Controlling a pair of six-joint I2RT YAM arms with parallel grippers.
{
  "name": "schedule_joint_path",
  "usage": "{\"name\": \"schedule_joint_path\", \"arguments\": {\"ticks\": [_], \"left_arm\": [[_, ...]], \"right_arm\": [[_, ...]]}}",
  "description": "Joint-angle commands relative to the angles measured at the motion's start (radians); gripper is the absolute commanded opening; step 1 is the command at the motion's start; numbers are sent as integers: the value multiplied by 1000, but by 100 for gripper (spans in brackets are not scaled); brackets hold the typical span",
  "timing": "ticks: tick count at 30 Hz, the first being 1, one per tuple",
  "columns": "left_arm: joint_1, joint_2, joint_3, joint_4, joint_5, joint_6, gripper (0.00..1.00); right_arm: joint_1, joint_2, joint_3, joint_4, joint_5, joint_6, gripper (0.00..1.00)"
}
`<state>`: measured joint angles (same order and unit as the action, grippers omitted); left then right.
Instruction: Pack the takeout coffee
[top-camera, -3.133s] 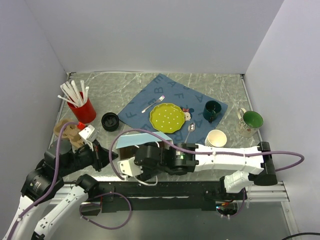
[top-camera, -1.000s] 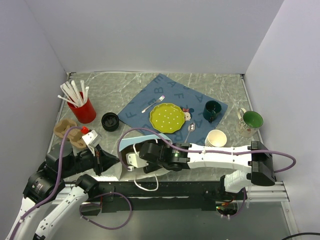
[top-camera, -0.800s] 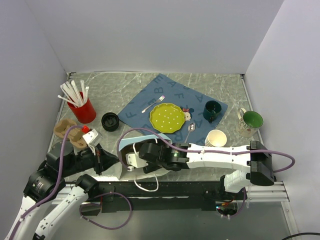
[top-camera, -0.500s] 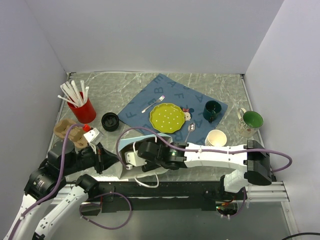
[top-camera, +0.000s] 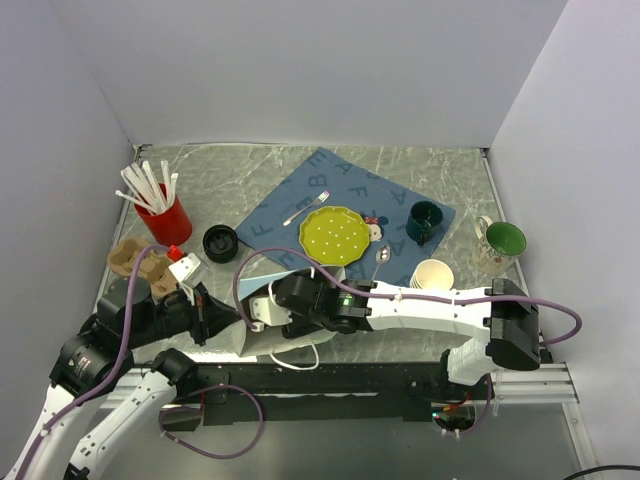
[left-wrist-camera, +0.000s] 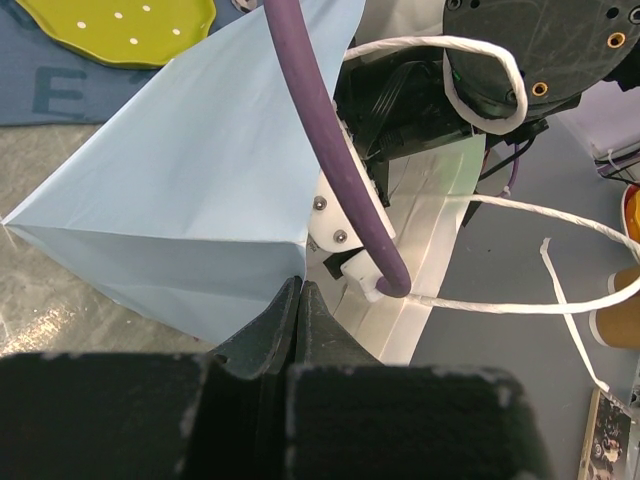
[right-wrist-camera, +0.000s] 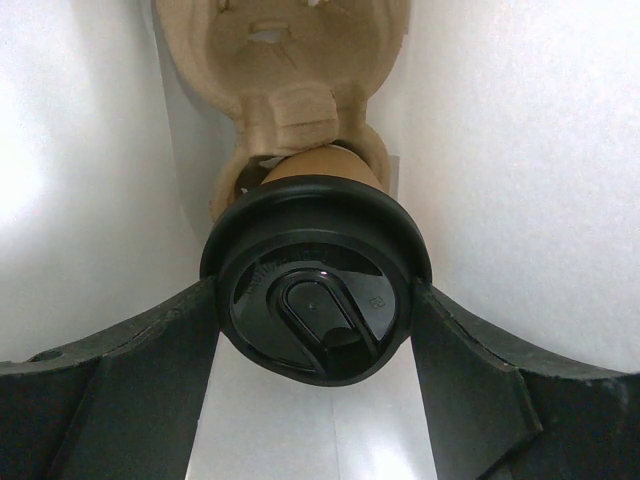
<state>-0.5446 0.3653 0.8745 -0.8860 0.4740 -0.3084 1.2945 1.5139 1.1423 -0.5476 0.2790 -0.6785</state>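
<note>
Cup: the takeout coffee (right-wrist-camera: 316, 292) is sitting inside the paper bag (left-wrist-camera: 180, 200), its black lid facing the right wrist camera and its tan body running away behind it.
Right arm: the right end effector (right-wrist-camera: 316, 312) is reaching in through the bag's mouth and clasping the takeout coffee, one finger pressing on each side of the lid's rim.
Carrier: a moulded pulp carrier (right-wrist-camera: 290, 50) is lying deeper in the bag, just beyond the cup.
Left arm: the left end effector (left-wrist-camera: 300, 300) is closing tight at the bag's near corner. It appears to be pinching the paper edge there, though the contact itself is hard to see.
Bag: it is standing upright on the tabletop (top-camera: 230, 170) near the arm bases, with a white cord handle (left-wrist-camera: 520, 302) trailing out.
Surroundings: a yellow plate (top-camera: 335, 235) is resting on a blue mat (top-camera: 345, 195) behind the bag. A red cup of straws (top-camera: 168, 222) and a loose black lid (top-camera: 220, 242) are standing to the left.
</note>
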Motion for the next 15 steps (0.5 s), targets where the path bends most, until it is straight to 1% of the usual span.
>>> {"name": "schedule_joint_path", "arguments": {"ticks": [1,3,8,10,11,12,15], "left_arm": [[-3,21,27,28,17,0,1],[-5,24,29,30,14,-3,1],[-5,29,29,32,14,-11,1],[-5,26,29,38,15,-14,1],[-5,27,29,38,15,-15,1],[-5,29,29,38,14,-17,1],[-5,31,35,36,11,-12,1]], "right_arm": [[-6,25,-26,-6,-93,30,59],[-6,28,-29,-9,-97,34,61],[-6,37,-46,-3,-103,43,63],[-6,45,-46,0,-104,49,66],[-6,46,-49,1,-106,59,68],[-6,46,-49,6,-101,63,73],[-6,37,-47,6,-97,68,81]]}}
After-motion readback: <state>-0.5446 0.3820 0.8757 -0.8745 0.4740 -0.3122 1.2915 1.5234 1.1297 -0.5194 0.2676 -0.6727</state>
